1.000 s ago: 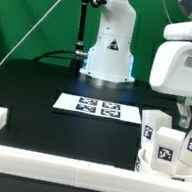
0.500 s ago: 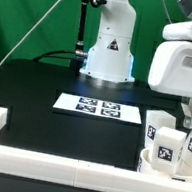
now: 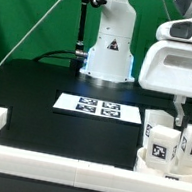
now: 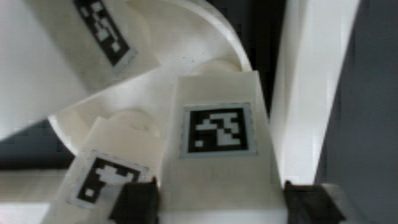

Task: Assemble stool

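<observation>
The arm [image 3: 176, 57] hangs upright at three o'clock above the seat [image 3: 152, 160], jaws pinching a leg [image 4: 217, 130] standing on it.

Layout relative to the marker board [image 3: 100, 108]

The robot base [image 3: 110, 48] stands behind it. 3 legs [image 3: 161, 141] stand on the seat [image 3: 152, 160] toward the exterior view's right, beside the border rail [image 3: 32, 160].

Arm reaches down at the exterior view's right; jaws closed.
</observation>
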{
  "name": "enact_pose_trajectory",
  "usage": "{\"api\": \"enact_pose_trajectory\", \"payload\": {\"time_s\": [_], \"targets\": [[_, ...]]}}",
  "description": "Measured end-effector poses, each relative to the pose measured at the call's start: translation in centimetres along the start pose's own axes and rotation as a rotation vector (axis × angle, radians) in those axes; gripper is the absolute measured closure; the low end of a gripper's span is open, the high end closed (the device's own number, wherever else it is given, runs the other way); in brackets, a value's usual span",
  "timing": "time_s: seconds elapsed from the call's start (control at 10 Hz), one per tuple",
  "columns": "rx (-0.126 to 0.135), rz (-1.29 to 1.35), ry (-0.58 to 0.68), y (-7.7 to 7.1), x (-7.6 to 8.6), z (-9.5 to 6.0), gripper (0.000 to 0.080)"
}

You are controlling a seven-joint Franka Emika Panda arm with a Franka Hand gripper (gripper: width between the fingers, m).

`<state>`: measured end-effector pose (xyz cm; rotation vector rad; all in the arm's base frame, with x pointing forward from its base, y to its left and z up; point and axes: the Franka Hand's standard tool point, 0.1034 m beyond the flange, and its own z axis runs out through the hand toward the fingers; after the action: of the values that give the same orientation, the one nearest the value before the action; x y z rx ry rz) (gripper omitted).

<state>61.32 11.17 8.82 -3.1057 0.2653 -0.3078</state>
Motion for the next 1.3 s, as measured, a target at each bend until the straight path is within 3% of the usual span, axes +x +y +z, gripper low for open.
{"api": "enact_pose_trajectory", "payload": {"time_s": [0.5,1.0,1.3], "targets": [[0.018,0.556,-0.005,-0.8,-0.1,0.0,0.0463],[0.029,0.855,-0.001,-1.2,-0.1,-0.1,0.0463],[0.055,1.089,-0.018,-0.9,0.0,-0.1,0.0463]]}}
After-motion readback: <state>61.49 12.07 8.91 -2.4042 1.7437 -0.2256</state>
